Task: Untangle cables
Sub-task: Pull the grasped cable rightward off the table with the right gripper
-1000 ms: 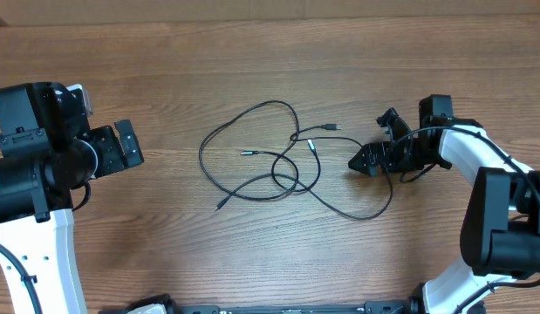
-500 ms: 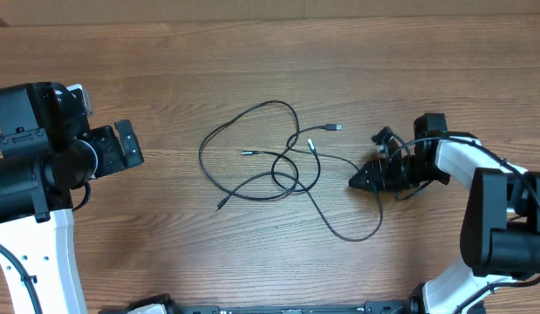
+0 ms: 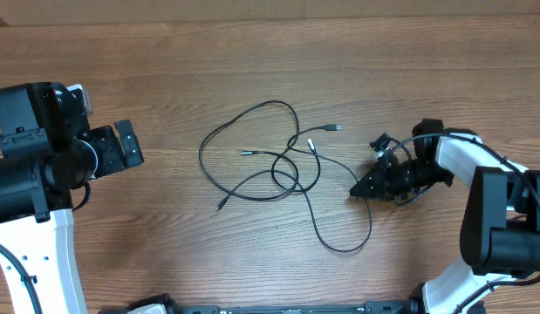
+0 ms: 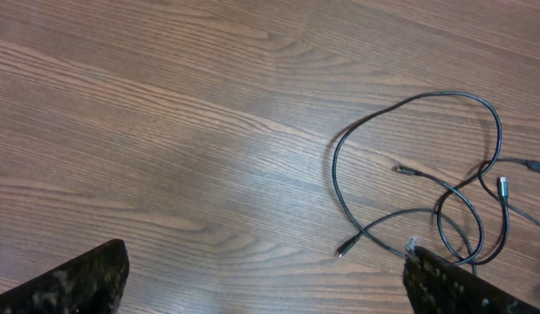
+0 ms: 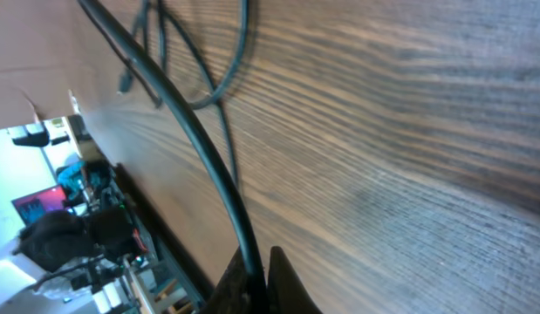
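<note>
I see the cables (image 3: pixel 278 166) lying in overlapping loops at the middle of the tabletop (image 3: pixel 252 61). My left hand (image 3: pixel 128 146) sits well off to their left, apart from them. My right hand (image 3: pixel 360 187) is just right of the tangle, with one strand running from between its fingertips (image 5: pixel 278 283) toward the loops.

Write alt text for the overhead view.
The right gripper is shut on one strand of the thin black cables, which lie in tangled loops in the middle of the wooden table. The left gripper hangs open at the far left, apart from them.
</note>
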Motion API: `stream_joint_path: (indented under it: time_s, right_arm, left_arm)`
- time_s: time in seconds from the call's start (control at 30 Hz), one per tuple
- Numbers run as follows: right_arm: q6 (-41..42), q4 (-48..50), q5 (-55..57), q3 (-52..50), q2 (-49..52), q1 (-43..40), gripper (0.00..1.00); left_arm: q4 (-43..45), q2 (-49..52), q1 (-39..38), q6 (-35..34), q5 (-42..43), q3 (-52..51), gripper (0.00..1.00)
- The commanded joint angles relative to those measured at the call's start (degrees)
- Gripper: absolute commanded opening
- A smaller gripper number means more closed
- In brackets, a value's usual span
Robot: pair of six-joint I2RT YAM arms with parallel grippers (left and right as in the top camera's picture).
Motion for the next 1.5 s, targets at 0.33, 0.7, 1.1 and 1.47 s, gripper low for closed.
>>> stream_joint_path:
  time_s: [0.33, 0.7, 1.1, 1.47]
  right_arm:
    - [-0.09, -26.56, -1.77, 36.79, -2.60, 0.00, 0.04]
    - [9.60, -33.40, 11.54, 71.80, -2.99, 0.00, 0.04]
    - [16.74, -29.05, 26.91, 99.95, -2.99, 0.00, 0.04]
    - [16.74, -20.31, 46.77, 104.35, -2.86, 0.00, 0.04]
  left_arm:
    - [0.11, -0.63, 0.31, 0.02, -0.37, 0.48, 1.00]
    - [0.11, -0.63, 0.31, 0.02, -0.37, 0.48, 1.00]
    - [0.11, -0.63, 0.31, 0.02, -0.37, 0.48, 1.00]
    - [0.11, -0.63, 0.31, 0.02, -0.37, 0.48, 1.00]
